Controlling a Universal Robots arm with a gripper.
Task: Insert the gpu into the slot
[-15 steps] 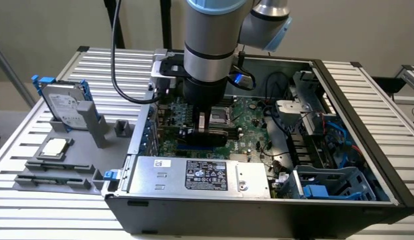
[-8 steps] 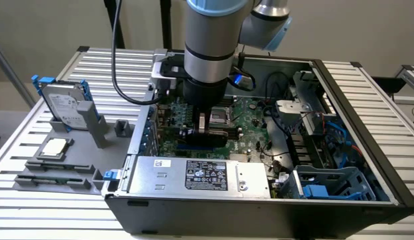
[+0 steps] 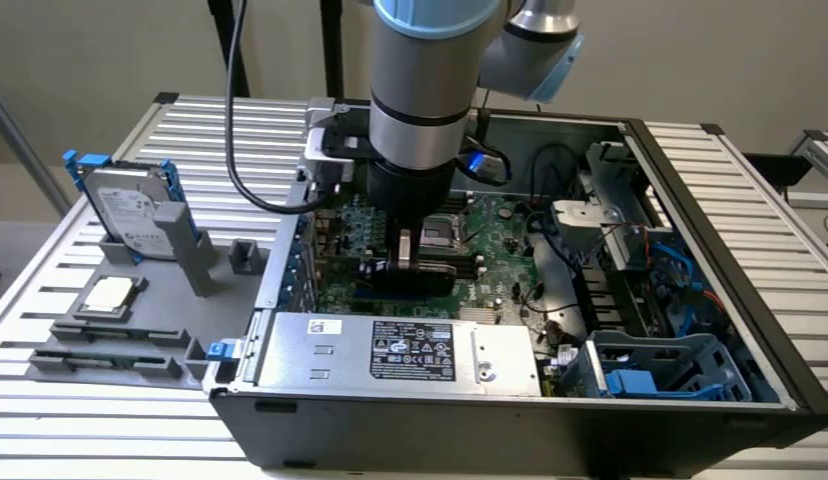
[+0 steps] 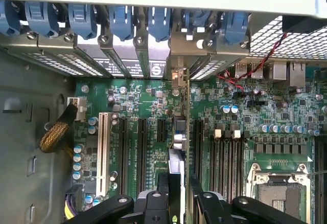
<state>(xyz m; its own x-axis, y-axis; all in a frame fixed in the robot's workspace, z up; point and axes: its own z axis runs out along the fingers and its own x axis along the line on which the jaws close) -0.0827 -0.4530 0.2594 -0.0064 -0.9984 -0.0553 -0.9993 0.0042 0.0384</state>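
Slatted counter [image 3: 67, 420] carries an open PC case [image 3: 521, 430]. Inside it, the jaws are clamped on the gpu [image 4: 174, 175], held edge-down in line with the slot [image 4: 179, 132]. Insertion looks in hand, not yet seated. Seating likely calls for a straight, square press.

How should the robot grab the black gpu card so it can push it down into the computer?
Take the gpu by its upper long edge, pinching its two flat faces, coming from straight above. The card stands on edge over the motherboard, so its lower edge has to stay free. The gripper grips it that way.
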